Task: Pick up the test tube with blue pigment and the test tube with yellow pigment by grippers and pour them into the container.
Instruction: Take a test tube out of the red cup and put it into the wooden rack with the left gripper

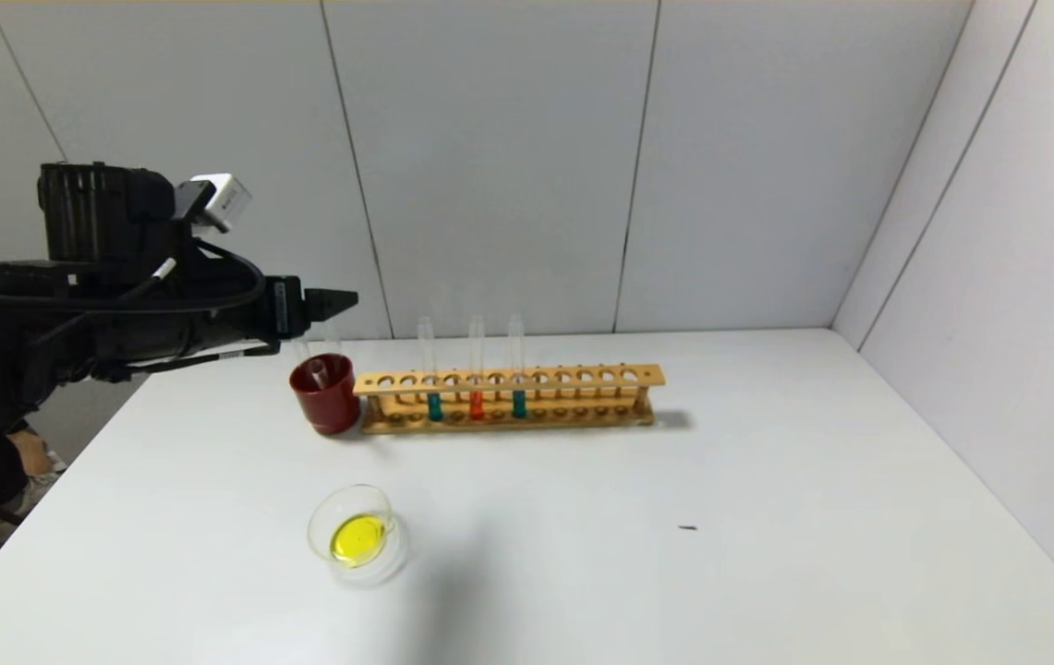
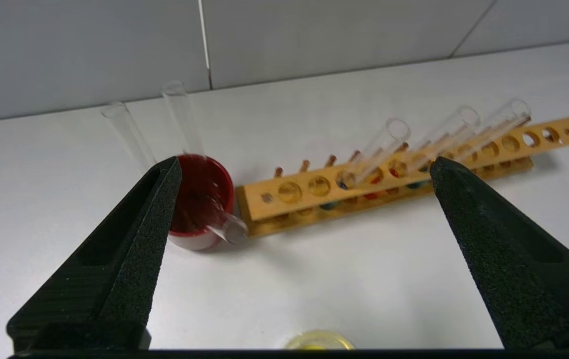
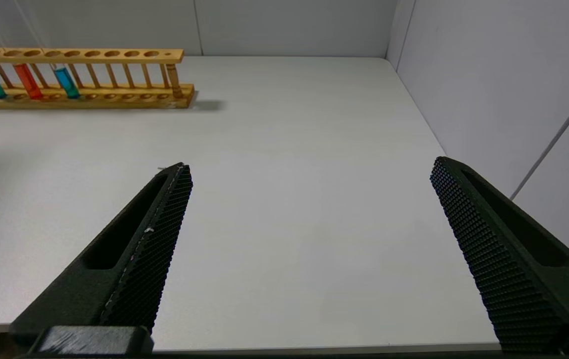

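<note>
The container [image 1: 356, 536], a small clear glass dish, sits on the white table front left with yellow liquid in it; its rim shows in the left wrist view [image 2: 319, 342]. No tube with yellow liquid is in view. Two teal-blue tubes [image 1: 435, 405] [image 1: 518, 403] stand in the wooden rack [image 1: 582, 377], with an orange tube [image 1: 477, 405] between them. My left gripper [image 1: 342, 298] is open and empty, raised at the left, pointing towards the red cup; in its own view [image 2: 305, 164] the jaws stand wide apart. My right gripper [image 3: 310, 164] is open and empty above bare table.
A dark red cup [image 1: 325, 395] stands against the rack's left end and holds empty clear tubes [image 2: 224, 227]. The rack also shows in the right wrist view [image 3: 114, 54]. Grey walls close the back and right sides. A small dark speck [image 1: 688, 527] lies on the table.
</note>
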Action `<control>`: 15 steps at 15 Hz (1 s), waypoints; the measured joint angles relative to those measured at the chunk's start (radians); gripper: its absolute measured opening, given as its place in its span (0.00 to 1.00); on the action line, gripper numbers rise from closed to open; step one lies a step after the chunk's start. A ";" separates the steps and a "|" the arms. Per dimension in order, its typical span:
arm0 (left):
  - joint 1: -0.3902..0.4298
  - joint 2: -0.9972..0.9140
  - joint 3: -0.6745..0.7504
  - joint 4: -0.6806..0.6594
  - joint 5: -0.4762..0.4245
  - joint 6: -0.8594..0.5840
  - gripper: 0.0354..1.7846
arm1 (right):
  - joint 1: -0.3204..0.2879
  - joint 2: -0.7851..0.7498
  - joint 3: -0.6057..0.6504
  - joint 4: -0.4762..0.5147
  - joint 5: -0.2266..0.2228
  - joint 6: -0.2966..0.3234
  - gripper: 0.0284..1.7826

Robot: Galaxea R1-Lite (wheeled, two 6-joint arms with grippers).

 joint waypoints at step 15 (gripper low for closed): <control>-0.251 0.207 0.105 -0.239 0.229 -0.033 0.98 | 0.000 0.000 0.000 0.000 0.000 0.000 0.98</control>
